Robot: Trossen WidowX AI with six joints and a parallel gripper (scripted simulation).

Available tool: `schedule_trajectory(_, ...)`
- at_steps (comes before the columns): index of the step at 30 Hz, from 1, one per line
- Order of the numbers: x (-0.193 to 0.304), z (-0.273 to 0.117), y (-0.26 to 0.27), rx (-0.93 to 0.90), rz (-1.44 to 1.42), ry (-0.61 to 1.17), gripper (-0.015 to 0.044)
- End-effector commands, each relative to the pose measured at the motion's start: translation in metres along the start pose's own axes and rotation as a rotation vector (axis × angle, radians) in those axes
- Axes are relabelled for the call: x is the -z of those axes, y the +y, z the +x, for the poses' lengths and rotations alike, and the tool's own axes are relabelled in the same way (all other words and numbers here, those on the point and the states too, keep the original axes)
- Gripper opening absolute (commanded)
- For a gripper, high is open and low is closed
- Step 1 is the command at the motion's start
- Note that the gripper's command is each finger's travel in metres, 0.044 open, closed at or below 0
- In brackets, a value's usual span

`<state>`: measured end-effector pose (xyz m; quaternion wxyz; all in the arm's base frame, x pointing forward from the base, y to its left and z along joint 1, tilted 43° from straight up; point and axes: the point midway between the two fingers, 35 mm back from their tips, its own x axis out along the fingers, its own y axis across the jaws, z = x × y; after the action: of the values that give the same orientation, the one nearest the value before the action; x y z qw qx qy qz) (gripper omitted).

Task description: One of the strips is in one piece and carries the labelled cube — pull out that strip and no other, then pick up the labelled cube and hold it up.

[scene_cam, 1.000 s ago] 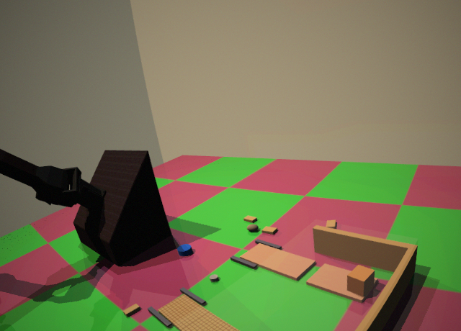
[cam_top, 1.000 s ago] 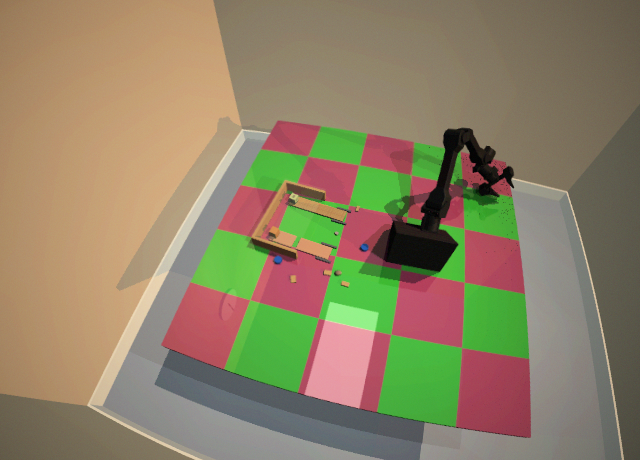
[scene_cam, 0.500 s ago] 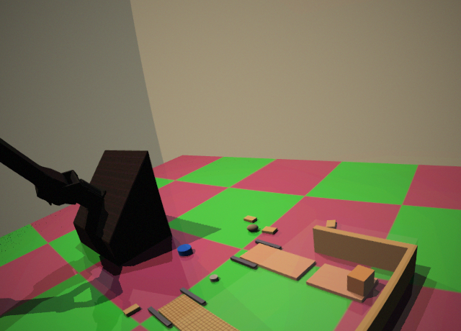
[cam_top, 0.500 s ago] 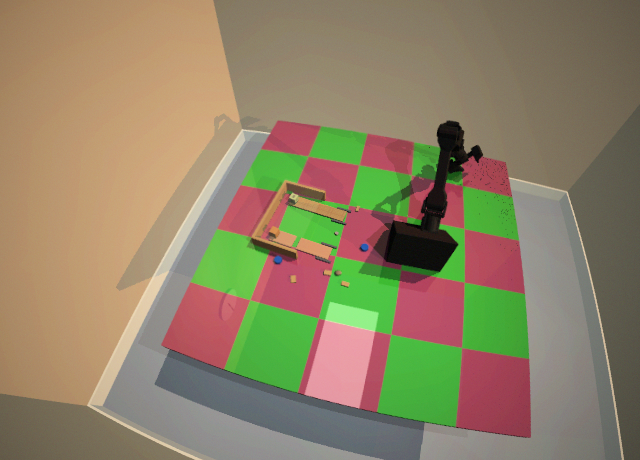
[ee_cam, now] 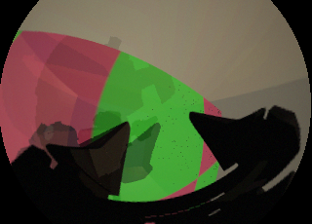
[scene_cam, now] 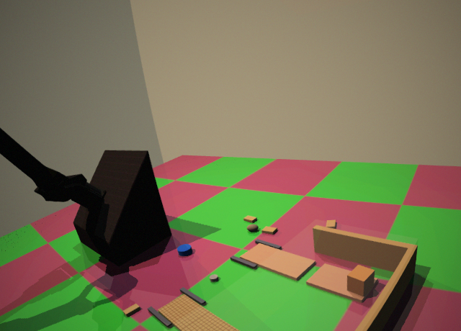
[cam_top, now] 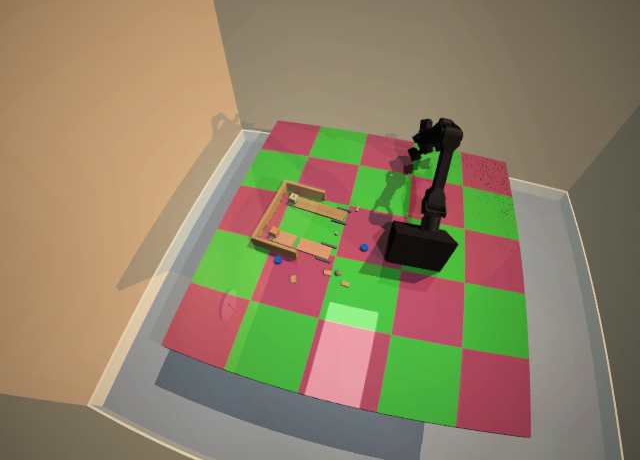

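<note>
A table (cam_top: 429, 383) (scene_cam: 260, 178) (ee_cam: 166, 175) is covered in pink and green squares. On it, a low wooden wall (cam_top: 268, 212) (scene_cam: 354, 242) is set around three sides of an area holding two strips. The gridded strip (cam_top: 317, 208) (scene_cam: 197, 314) is seen in one piece, and the labelled cube (cam_top: 293, 198), pale with a marked top, is carried at its end near the wall's corner. The other strip is split by a gap into an outer piece (cam_top: 314, 249) (scene_cam: 277, 260) and an inner piece (cam_top: 284, 238) (scene_cam: 329, 279); a plain orange cube (cam_top: 273, 232) (scene_cam: 360, 280) is borne by the inner piece. The outer end of each strip is flanked by short dark bars. A blue disc (cam_top: 364, 247) (scene_cam: 184, 250) is placed between the strips and the black base (cam_top: 421, 246) (scene_cam: 126, 209). The black arm (cam_top: 440, 178) (scene_cam: 22, 156) is raised beyond the gridded strip's side, with the gripper (cam_top: 417, 140) (ee_cam: 160, 121) held above the table, well apart from both cubes. Its jaws are spread wide, and nothing is gripped between them.
</note>
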<state>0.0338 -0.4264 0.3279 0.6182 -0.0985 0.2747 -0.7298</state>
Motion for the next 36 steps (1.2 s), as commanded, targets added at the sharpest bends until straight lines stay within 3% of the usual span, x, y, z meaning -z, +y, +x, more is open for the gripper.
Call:
schedule_trajectory(1, -0.018, -0.028, 0.067, -0.142, 0.012, -0.068, 0.0400)
schedule_trajectory(10, -0.019, -0.101, 0.189, -0.389, -0.069, -0.145, 0.0400)
schedule_trajectory(20, 0.012, -0.217, 0.292, -0.647, -0.211, -0.244, 0.0400)
schedule_trajectory(28, 0.062, -0.323, 0.339, -0.837, -0.354, -0.356, 0.0400)
schedule_trajectory(36, 0.132, -0.427, 0.348, -1.017, -0.512, -0.513, 0.0400)
